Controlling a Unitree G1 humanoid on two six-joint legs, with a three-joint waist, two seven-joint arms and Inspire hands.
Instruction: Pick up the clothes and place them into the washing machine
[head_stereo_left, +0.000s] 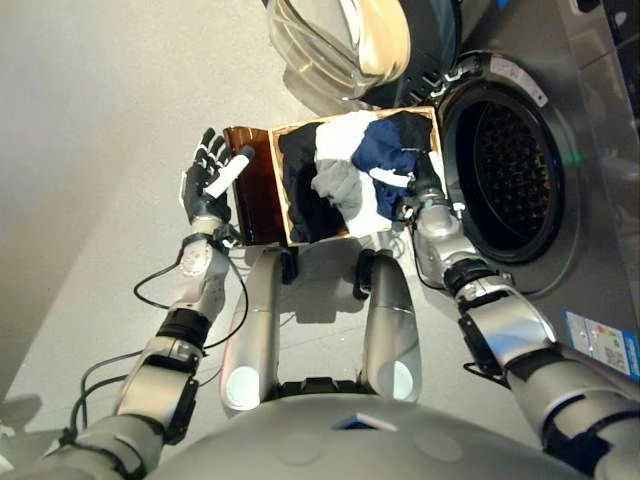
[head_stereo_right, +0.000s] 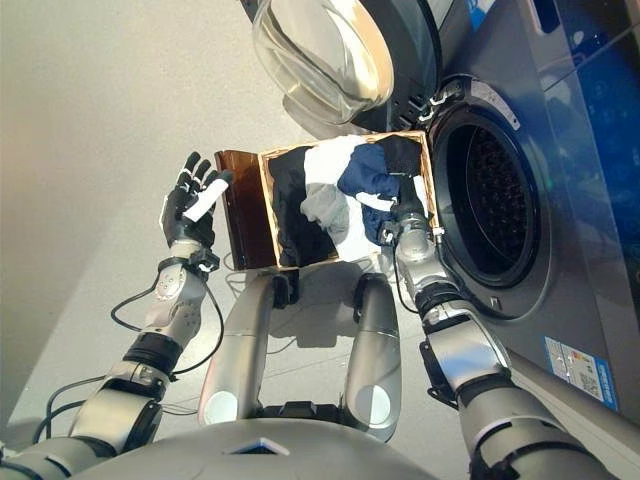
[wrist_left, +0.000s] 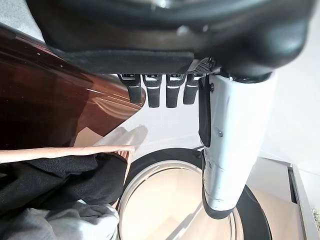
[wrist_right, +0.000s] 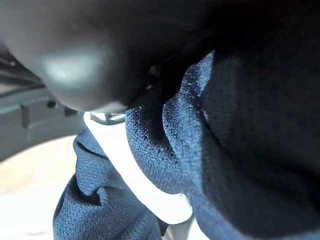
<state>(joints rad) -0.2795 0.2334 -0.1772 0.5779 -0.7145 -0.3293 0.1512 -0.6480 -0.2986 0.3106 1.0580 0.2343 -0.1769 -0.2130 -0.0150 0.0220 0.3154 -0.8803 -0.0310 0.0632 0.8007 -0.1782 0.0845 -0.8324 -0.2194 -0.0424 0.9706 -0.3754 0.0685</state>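
A wooden box (head_stereo_left: 283, 190) holds a heap of clothes: a navy garment (head_stereo_left: 390, 145), grey cloth (head_stereo_left: 335, 185), white cloth (head_stereo_left: 345, 135) and black cloth (head_stereo_left: 300, 160). It stands right before the washing machine's open drum (head_stereo_left: 510, 175). My right hand (head_stereo_left: 428, 195) is down in the box's right end. In the right wrist view, navy cloth (wrist_right: 240, 140) is bunched round its white-covered thumb (wrist_right: 135, 175). My left hand (head_stereo_left: 207, 180) is open beside the box's dark brown left side (wrist_left: 45, 100), holding nothing, fingers (wrist_left: 160, 92) straight.
The machine's round glass door (head_stereo_left: 335, 40) hangs open above the box's far edge. The machine's grey front (head_stereo_left: 590, 250) fills the right side. Pale floor (head_stereo_left: 90, 150) lies to the left of the box.
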